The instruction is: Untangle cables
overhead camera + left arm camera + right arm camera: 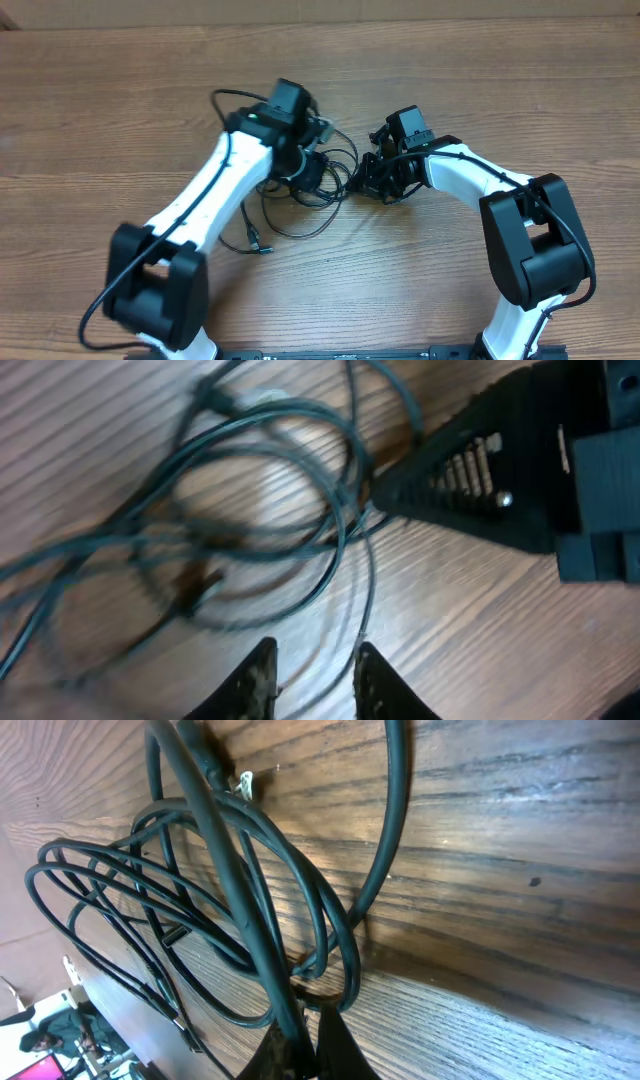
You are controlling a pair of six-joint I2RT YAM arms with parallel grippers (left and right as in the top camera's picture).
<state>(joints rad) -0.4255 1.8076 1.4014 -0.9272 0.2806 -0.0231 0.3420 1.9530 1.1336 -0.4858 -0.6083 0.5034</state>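
The cables [318,215] lie as a tangle of thin black loops on the wooden table between the two arms. One strand ends in a small plug [264,248] at the front left. My left gripper [312,172] is low over the bundle. In the left wrist view it [315,650] is open, with a thin strand [345,560] running between its fingers. My right gripper [362,178] is at the bundle's right edge. In the right wrist view it [310,1020] is shut on a cable strand [235,890]. Its finger [450,485] also shows in the left wrist view, its tip touching the loops.
The wooden table [500,90] extends around the bundle on all sides. A thicker black arm cable [225,100] arcs behind the left wrist. The two gripper heads are close together over the bundle.
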